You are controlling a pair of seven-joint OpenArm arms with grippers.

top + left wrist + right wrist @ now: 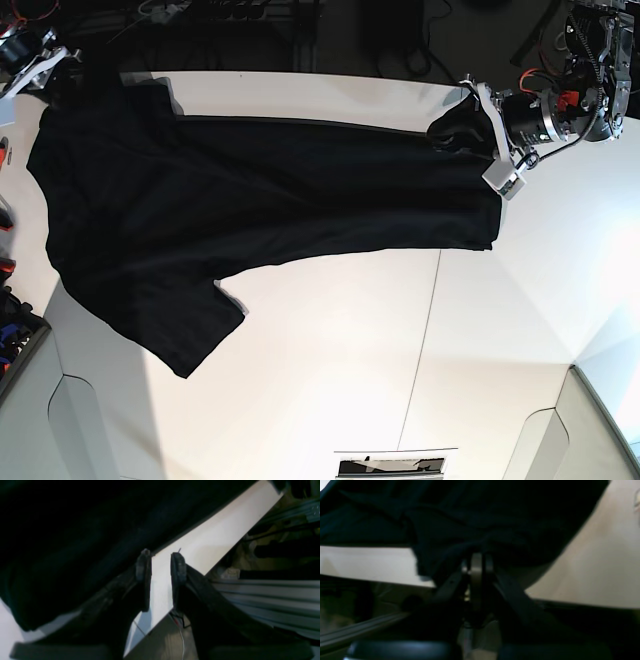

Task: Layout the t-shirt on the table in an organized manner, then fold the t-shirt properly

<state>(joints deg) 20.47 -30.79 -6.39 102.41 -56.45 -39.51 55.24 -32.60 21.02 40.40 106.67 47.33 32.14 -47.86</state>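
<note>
Fingers first: right gripper [478, 563] fills the right wrist view, jaws pressed together under a bunch of black cloth. Looks like I'm clamped on the t-shirt [240, 215], but the cloth is too dark to see how much fabric sits between the pads.

Largest to smallest:
- Table [340, 370]: white, mostly bare toward 6 o'clock in the base view.
- T-shirt: spread across the 9-to-2 o'clock band, plain side up, one sleeve hanging toward 7 o'clock. The far edge runs close to the table edge at 12.
- Left gripper [160, 562]: jaws apart, nothing between them but bare table, one fingertip just beside the shirt's edge. It sits at about 2 o'clock by the shirt corner.

Risks, my judgement:
- Right side grips alone. If I pull now, the shirt pivots and bunches rather than stretching flat.
- A thin pinch could slip, or I may have caught both layers.
- Left jaws closing here would likely miss the hem and grab nothing.
- Dragging toward 12 could drop cloth off the edge.
</note>
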